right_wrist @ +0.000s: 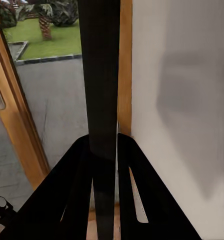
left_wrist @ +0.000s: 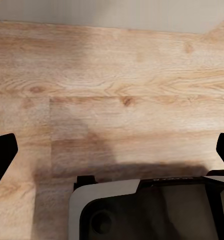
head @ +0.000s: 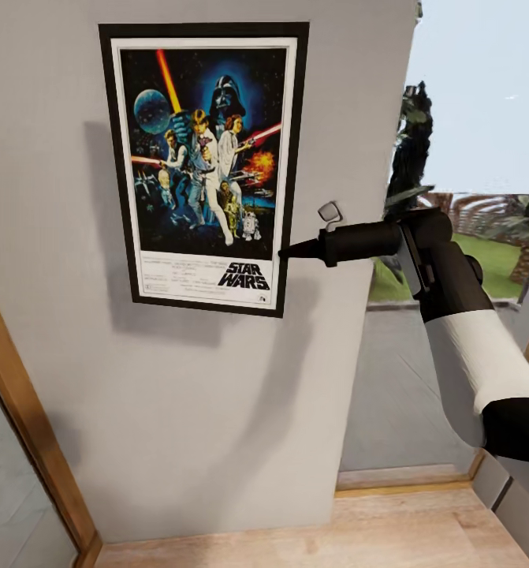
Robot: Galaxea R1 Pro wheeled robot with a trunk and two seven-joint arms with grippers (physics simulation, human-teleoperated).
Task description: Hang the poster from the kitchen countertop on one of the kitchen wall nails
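The Star Wars poster (head: 205, 166) is held upright in the air, clear of the pale grey wall (head: 217, 410), casting a shadow beside it. My right gripper (head: 284, 254) reaches in from the right and is shut on the lower right edge of its black frame. In the right wrist view that frame edge (right_wrist: 99, 75) runs as a dark strip between the two fingers (right_wrist: 77, 180). The wall nail is hidden and the kitchen countertop is out of view. My left gripper (left_wrist: 112, 150) hangs open over the wooden floor (left_wrist: 117, 75), fingertips (left_wrist: 2, 150) far apart and nothing between them.
A wooden door frame (head: 27, 426) slants along the wall's left side. To the right, a glazed opening (head: 469, 158) looks onto a garden, with a wooden frame (right_wrist: 22, 135) at its side. My own base (left_wrist: 152, 210) sits under the left gripper.
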